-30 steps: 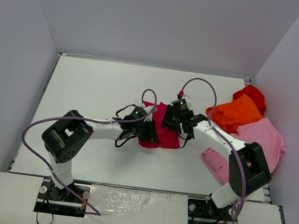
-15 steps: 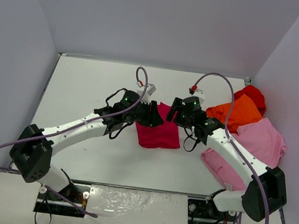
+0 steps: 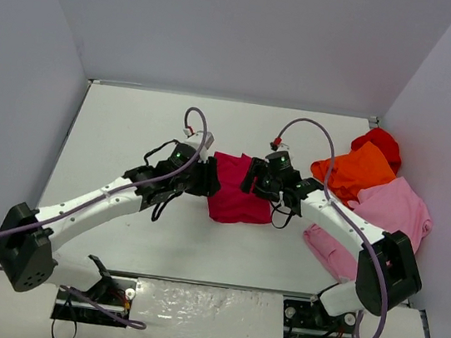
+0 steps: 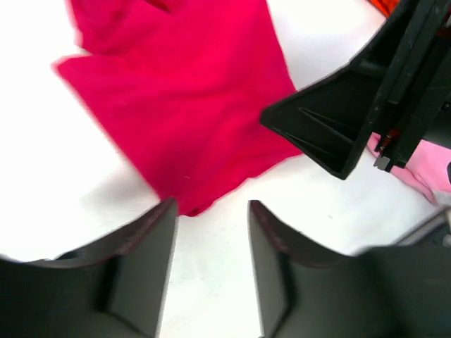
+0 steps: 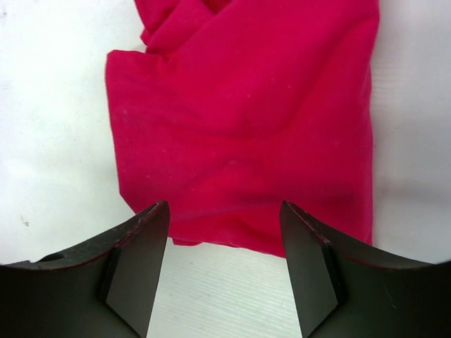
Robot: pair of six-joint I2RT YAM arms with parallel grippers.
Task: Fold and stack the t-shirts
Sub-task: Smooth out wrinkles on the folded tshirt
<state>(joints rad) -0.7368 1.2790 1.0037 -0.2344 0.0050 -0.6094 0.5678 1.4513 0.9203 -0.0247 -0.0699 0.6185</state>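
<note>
The crimson-magenta t-shirt (image 3: 237, 194) lies folded flat on the white table, and it also fills the left wrist view (image 4: 183, 105) and the right wrist view (image 5: 246, 120). My left gripper (image 3: 210, 180) hovers at its left edge, open (image 4: 211, 211), with only bare table between the fingers. My right gripper (image 3: 250, 181) hangs over the shirt's right side, open (image 5: 225, 218), with the shirt's edge below it and nothing held. The orange t-shirt (image 3: 356, 171), red t-shirt (image 3: 379, 143) and light pink t-shirt (image 3: 396, 211) lie heaped at the right.
White walls enclose the table (image 3: 130, 130) on three sides. The right gripper's black body (image 4: 352, 120) shows close by in the left wrist view, with the pink cloth (image 4: 423, 167) behind it. Purple cables loop over both arms.
Both grippers have opened and let go of the crimson shirt, which now lies flat. They lifted off it and came back to its left and right sides.
</note>
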